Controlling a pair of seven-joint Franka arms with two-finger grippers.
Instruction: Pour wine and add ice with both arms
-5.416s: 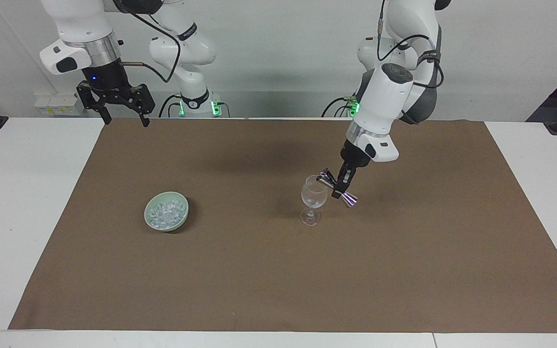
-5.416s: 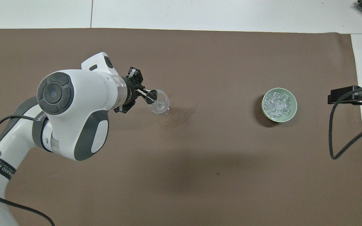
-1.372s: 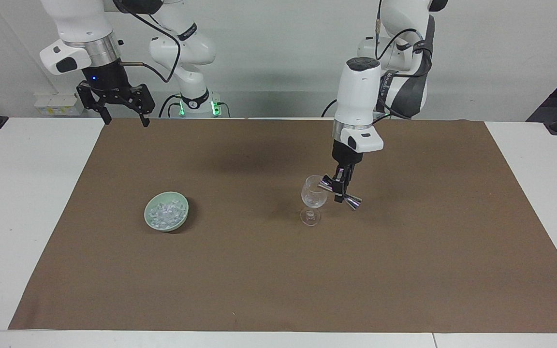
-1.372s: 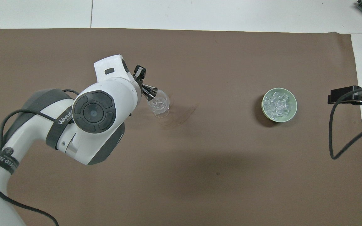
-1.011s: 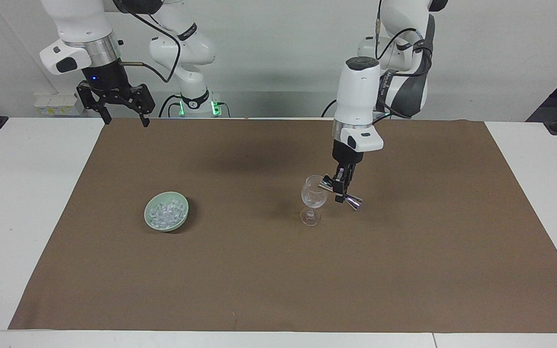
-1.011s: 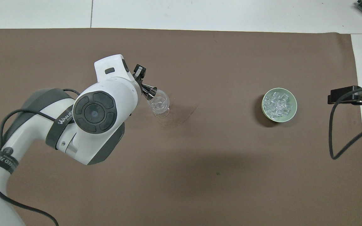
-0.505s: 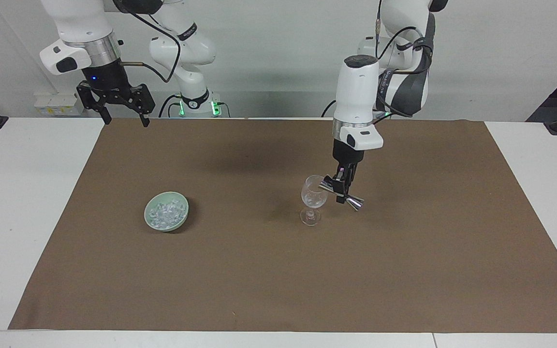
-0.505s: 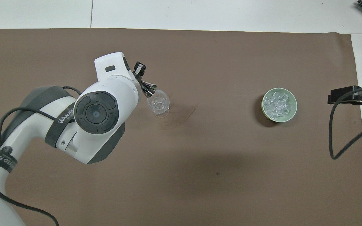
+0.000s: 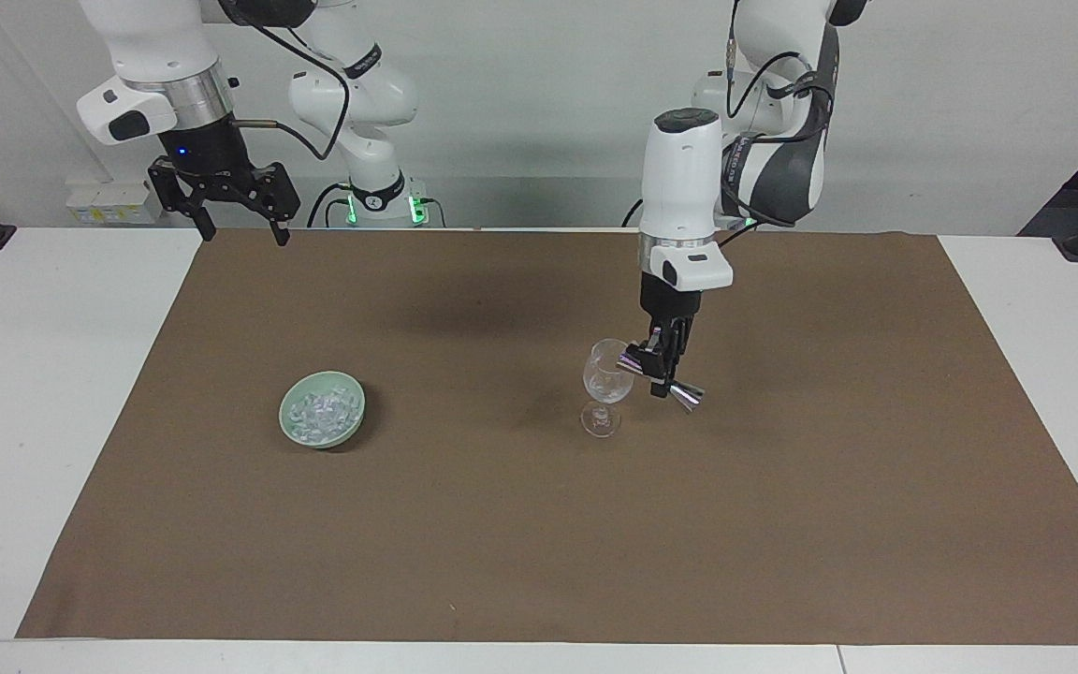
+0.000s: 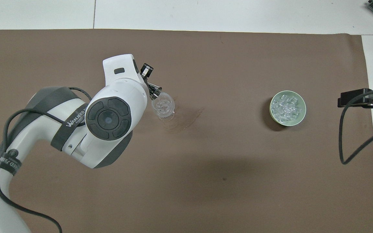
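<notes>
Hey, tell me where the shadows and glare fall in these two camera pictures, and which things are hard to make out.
Facing view: soft dark shadows lie on the brown mat; the shiny metal double-cone jigger in the left gripper glints. The clear stemmed wine glass looks faint against the mat. Overhead view: the pale green bowl casts a dark crescent; the ice sparkles; the white left arm partly hides its gripper.

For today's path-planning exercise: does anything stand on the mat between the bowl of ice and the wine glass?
Nothing visible does. Bare brown mat lies between the green bowl of ice and the wine glass. The left gripper holds a jigger tipped at the glass's rim, toward the left arm's end.
</notes>
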